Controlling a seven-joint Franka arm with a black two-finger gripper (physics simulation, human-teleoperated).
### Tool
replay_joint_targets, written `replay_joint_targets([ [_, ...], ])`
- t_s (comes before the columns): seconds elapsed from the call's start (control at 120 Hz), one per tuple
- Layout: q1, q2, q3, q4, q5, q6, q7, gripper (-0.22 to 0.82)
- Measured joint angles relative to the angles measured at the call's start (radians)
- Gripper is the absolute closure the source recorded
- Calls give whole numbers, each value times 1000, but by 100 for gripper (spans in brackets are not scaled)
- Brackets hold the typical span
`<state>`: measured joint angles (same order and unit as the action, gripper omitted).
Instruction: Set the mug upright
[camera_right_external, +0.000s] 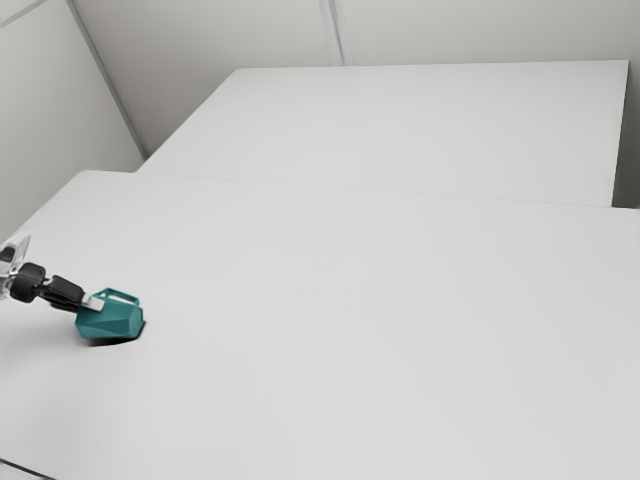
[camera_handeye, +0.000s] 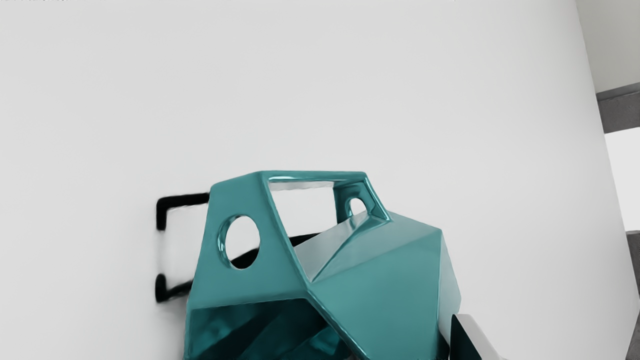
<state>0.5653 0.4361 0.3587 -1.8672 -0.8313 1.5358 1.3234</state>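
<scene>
The gripper (camera_right_external: 93, 303) comes in from the exterior view's left, its light tip end against the upper side of the teal faceted mug (camera_right_external: 112, 320). The mug lies tilted on its side, with its handle (camera_right_external: 120, 297) upward. In the wrist view the mug (camera_handeye: 380, 265) shows its dark hollow inside at the bottom edge, and the handle (camera_handeye: 315, 176) stands up from the body. Part of the gripper (camera_handeye: 472, 340) is right beside the mug's outer wall; the mug's lower part and the rest of the contact are hidden.
The mug stands over a white tabletop (camera_right_external: 380, 330), with its dark shadow beneath and beside it. Another white surface (camera_right_external: 420, 130) lies beyond the table, before pale walls. A thin dark line (camera_right_external: 25, 469) crosses the exterior view's lower left corner.
</scene>
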Motion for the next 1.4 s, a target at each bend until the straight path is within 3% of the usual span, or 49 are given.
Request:
replay_joint_targets([
  [0.367,1,-24,-3,0,3,-29,4,74],
  [0.633,-1,-81,-34,-23,12,-46,8,77],
  [0.758,-36,-171,-79,-90,28,7,16,78],
  [0.9,-155,-265,-93,-162,85,134,21,79],
  [1.267,-193,-437,-435,-323,407,543,-48,79],
  [1.4,-239,-473,-512,-353,522,624,-103,79],
])
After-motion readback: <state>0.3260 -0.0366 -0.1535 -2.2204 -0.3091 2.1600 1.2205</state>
